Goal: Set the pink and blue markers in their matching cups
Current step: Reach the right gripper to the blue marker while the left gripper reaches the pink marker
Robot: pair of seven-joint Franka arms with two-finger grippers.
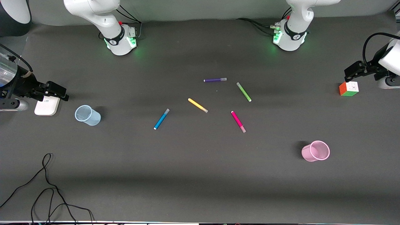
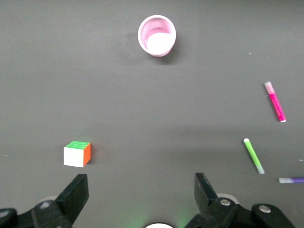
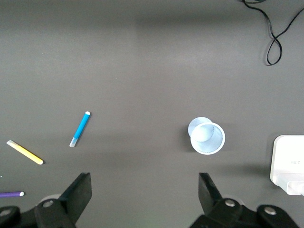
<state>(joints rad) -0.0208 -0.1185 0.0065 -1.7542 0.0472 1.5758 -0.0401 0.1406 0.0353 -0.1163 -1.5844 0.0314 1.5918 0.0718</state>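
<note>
The blue marker (image 1: 161, 119) and the pink marker (image 1: 238, 121) lie flat mid-table among other markers. The pale blue cup (image 1: 87, 115) stands upright toward the right arm's end. The pale pink cup (image 1: 315, 151) stands upright toward the left arm's end, nearer the front camera. My right gripper (image 1: 59, 92) hangs open and empty over the white box beside the blue cup. Its wrist view (image 3: 145, 183) shows the blue marker (image 3: 80, 128) and blue cup (image 3: 205, 137). My left gripper (image 1: 351, 73) hangs open and empty over the cube. Its wrist view (image 2: 140, 183) shows the pink cup (image 2: 157, 35) and pink marker (image 2: 275, 101).
A purple marker (image 1: 215, 80), a green marker (image 1: 243, 92) and a yellow marker (image 1: 197, 105) lie mid-table by the two task markers. A colour cube (image 1: 348, 88) sits at the left arm's end, a white box (image 1: 47, 106) at the right arm's end. A black cable (image 1: 47, 187) loops near the front edge.
</note>
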